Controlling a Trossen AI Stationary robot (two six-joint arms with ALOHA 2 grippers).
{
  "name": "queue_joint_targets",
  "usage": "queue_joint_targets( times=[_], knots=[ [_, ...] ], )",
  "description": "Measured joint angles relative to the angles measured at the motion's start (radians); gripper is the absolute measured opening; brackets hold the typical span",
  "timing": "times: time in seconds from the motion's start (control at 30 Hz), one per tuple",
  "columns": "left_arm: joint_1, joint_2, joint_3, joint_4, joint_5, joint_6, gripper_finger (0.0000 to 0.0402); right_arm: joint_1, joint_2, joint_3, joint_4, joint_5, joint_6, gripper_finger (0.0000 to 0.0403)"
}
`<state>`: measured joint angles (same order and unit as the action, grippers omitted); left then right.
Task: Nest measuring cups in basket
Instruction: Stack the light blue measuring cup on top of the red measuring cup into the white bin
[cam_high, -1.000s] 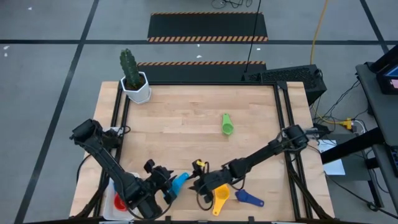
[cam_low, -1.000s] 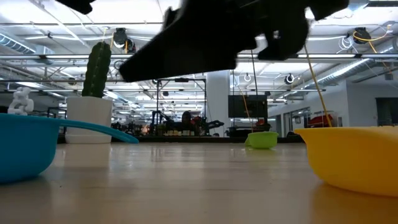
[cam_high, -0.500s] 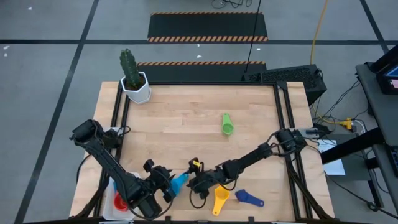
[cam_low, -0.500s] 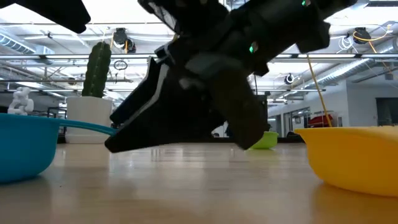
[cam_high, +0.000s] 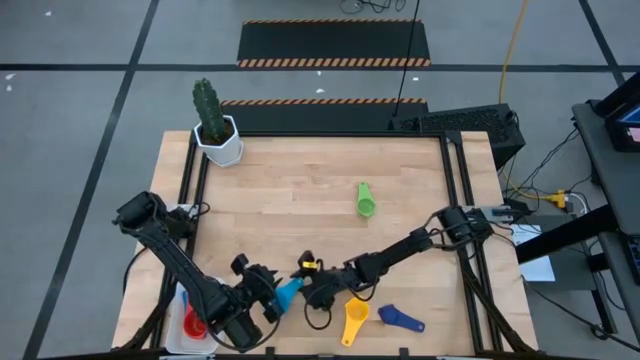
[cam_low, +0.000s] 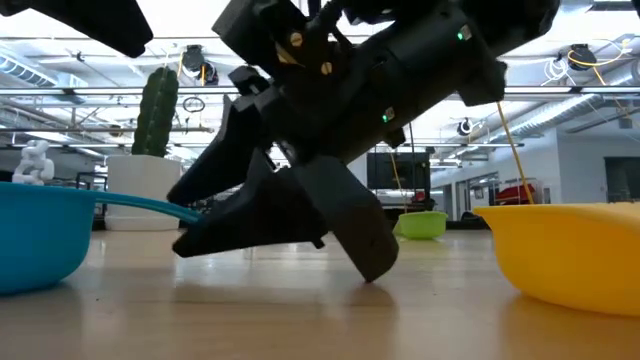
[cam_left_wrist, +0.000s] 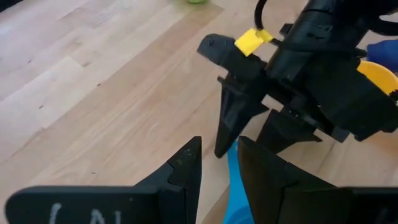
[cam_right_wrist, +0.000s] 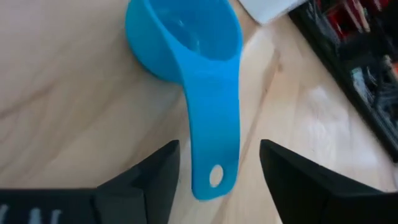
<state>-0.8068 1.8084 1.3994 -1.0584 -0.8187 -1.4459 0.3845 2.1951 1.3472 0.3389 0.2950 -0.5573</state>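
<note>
A light blue measuring cup (cam_high: 288, 292) lies on its base near the table's near edge, its handle (cam_right_wrist: 214, 177) pointing right. My right gripper (cam_high: 308, 290) is open and tipped down. Its fingers stand on either side of the handle's free end without touching it (cam_right_wrist: 216, 149). My left gripper (cam_high: 258, 296) hovers slightly open just left of and above the cup (cam_left_wrist: 233, 186). A yellow cup (cam_high: 353, 320), a dark blue cup (cam_high: 400, 320) and a green cup (cam_high: 365, 200) lie on the table. A red cup (cam_high: 192, 325) sits in the white basket (cam_high: 180, 305). The other cups are hidden.
A white hexagonal pot with a cactus (cam_high: 217, 132) stands at the table's far left corner. The yellow cup (cam_low: 565, 250) is close to the right of my right gripper (cam_low: 280, 256). The left arm reaches over the basket. Bare wood spans the table's middle.
My right gripper has moved toward the table's left edge and down, tipping its fingers toward the table, and now straddles the light blue cup's handle end. The cup has stayed where it was.
</note>
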Motion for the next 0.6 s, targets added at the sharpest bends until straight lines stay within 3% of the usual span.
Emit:
queue_joint_targets(
  times=[0.23,0.6],
  knots=[
    [0.008,0.0,0.0,0.0,-0.003,-0.004,0.0106,-0.012,0.029,0.002,0.073,-0.041,-0.054,0.0159],
    [0.016,0.0,0.0,-0.018,-0.003,-0.015,0.0106,-0.012,0.03,0.001,0.101,-0.04,-0.113,0.0012]
  ],
)
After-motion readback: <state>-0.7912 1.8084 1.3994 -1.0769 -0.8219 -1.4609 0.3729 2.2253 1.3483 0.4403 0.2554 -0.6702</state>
